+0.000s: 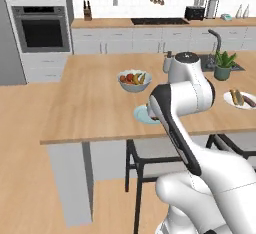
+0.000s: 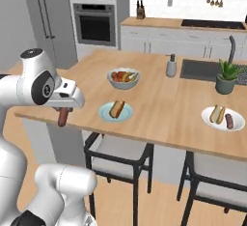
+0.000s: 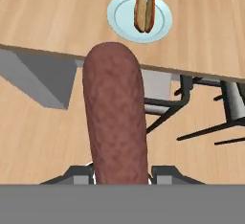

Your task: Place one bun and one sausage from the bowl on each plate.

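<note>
My gripper [image 2: 63,110] is shut on a reddish-brown sausage [image 2: 62,118], which hangs down at the counter's near edge, left of the pale blue plate [image 2: 103,116]. In the hand view the sausage [image 3: 115,117] runs up the middle from my gripper [image 3: 122,173], with the blue plate [image 3: 117,19] beyond it on the counter. A bun [image 3: 145,10] lies on that plate. The white plate [image 2: 212,122] at the right carries a bun [image 2: 217,113] and a sausage [image 2: 229,120]. My arm hides part of the blue plate [image 1: 140,114] in the left base view. The bowl is in view in both base views.
A pale grey fruit bowl [image 2: 123,77] stands behind the blue plate. A soap dispenser [image 2: 171,66], a sink [image 2: 202,69] and a potted plant [image 2: 226,77] are at the far right. Black stools [image 2: 118,152] stand under the wooden counter's [image 2: 159,99] near edge.
</note>
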You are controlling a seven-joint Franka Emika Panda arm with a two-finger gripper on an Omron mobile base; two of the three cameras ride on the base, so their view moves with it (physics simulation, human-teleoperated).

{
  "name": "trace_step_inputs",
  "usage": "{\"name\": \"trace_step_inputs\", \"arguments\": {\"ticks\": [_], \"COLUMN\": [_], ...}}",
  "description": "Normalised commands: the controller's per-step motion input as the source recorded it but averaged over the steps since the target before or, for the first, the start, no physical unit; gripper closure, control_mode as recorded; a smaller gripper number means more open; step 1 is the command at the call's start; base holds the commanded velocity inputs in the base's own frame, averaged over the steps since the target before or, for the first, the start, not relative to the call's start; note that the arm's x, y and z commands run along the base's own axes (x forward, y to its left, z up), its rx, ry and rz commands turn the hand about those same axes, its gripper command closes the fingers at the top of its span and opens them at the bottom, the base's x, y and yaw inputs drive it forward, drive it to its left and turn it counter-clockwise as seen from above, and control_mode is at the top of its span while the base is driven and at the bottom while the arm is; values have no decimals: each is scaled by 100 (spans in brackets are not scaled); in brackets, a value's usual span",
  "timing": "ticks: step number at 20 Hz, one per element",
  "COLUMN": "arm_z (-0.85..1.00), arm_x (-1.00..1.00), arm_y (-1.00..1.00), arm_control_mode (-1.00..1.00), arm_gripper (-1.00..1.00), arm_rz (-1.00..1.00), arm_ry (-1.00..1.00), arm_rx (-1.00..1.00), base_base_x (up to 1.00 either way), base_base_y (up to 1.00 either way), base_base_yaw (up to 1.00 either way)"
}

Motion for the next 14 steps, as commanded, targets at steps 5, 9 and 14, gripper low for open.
{"name": "trace_step_inputs", "arguments": {"ticks": [5, 9, 14], "arm_z": [0, 0, 0], "arm_x": [0, 0, 0], "arm_y": [0, 0, 0], "arm_control_mode": [100, 100, 100], "arm_gripper": [100, 100, 100], "arm_rz": [0, 0, 0], "arm_ry": [0, 0, 0], "arm_rx": [0, 0, 0], "base_base_x": [48, 43, 26], "base_base_y": [20, 42, 53], "base_base_yaw": [-49, -20, -14]}}
